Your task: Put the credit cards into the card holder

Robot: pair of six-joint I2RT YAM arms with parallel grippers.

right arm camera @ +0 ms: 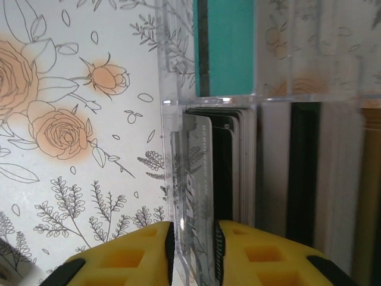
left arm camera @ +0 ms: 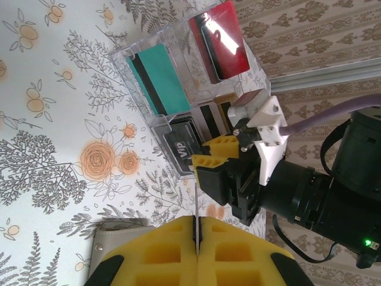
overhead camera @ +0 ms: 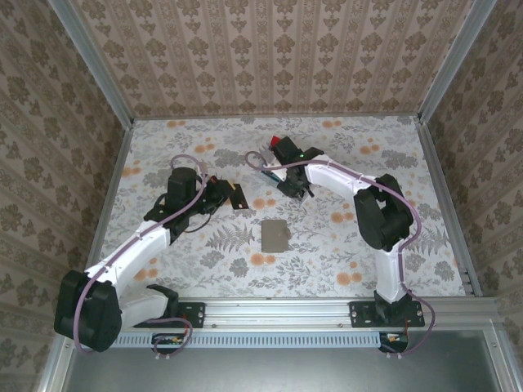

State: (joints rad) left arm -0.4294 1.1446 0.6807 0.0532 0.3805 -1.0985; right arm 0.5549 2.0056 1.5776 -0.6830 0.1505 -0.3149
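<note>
The credit cards (left arm camera: 178,89) stood on edge in a clear slotted rack (right arm camera: 169,119) toward the back of the table: a teal card (right arm camera: 223,47), a red card (left arm camera: 220,39) and a dark VIP card (right arm camera: 196,179) in front. They looked light, stiff and slick, and I judged them best nipped across the faces at the exposed top edge. The right gripper (right arm camera: 194,229) stood slightly parted astride the VIP card. The left gripper (left arm camera: 196,223) was pressed together on another card (overhead camera: 238,196), near the grey card holder (overhead camera: 274,235) lying flat mid-table.

Lighting was bright, even, diffuse; shadows on surface (overhead camera: 327,253) were faint. Mild reflections showed on clear rack (right arm camera: 169,107). Close wrist foregrounds were soft.
</note>
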